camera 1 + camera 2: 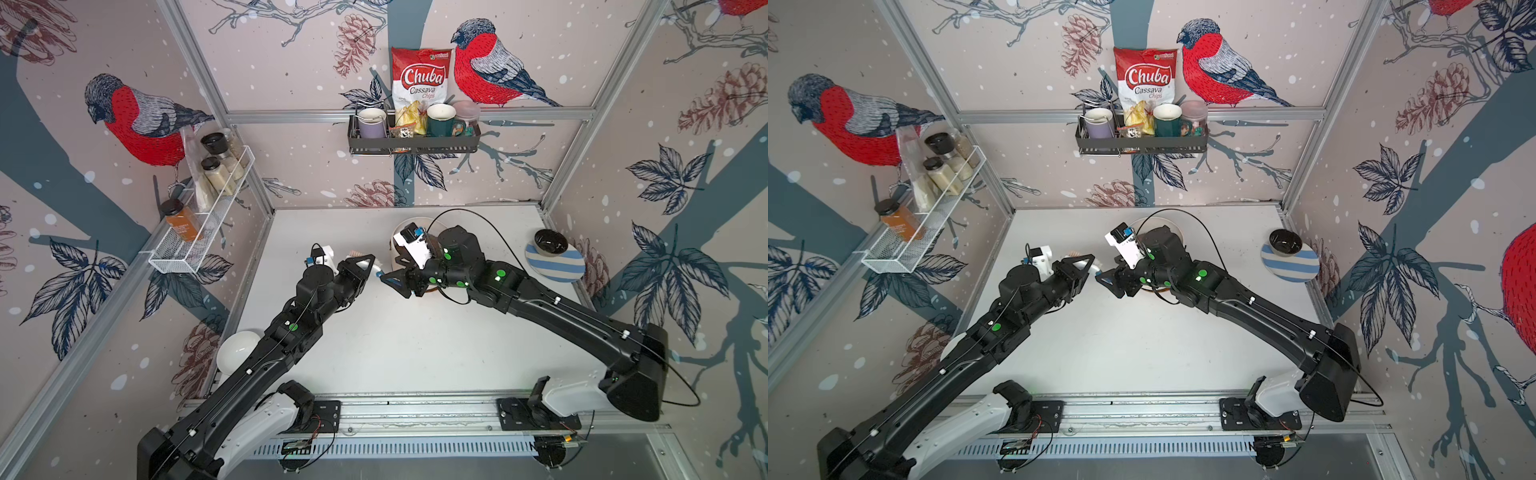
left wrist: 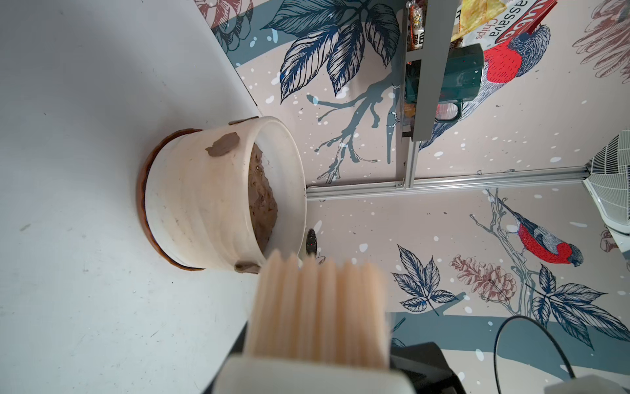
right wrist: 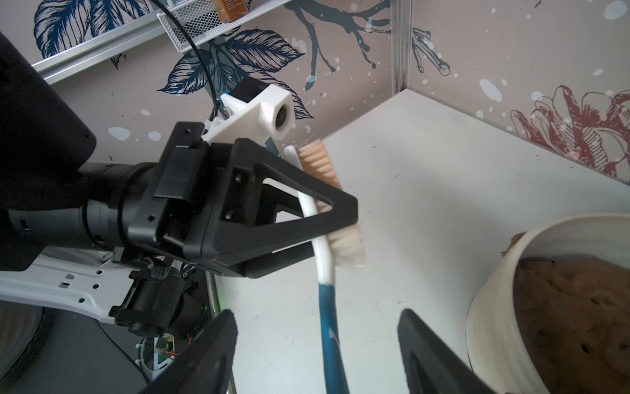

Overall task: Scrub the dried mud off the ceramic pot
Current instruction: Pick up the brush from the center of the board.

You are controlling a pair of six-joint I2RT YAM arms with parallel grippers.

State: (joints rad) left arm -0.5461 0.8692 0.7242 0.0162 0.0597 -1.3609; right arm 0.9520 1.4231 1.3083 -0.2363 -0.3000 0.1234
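Two black arms, white base links, green dot stickers, thin black cables, white wrist-camera mounts.

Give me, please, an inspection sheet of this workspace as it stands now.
Surface: white table, faintly scuffed.
Job's things: ceramic pot upright, soil inside; dried mud patches on its outer wall; brush clear of the pot.
Clutter: white bowl beside left arm; black bowl on striped plate.
Grippers: left gripper jaws shut on the brush; right gripper jaws open, astride its blue handle.
Cables: black cable arches over the right arm.
Surroundings: chips bag, mugs on back shelf; spice jars in wire rack.
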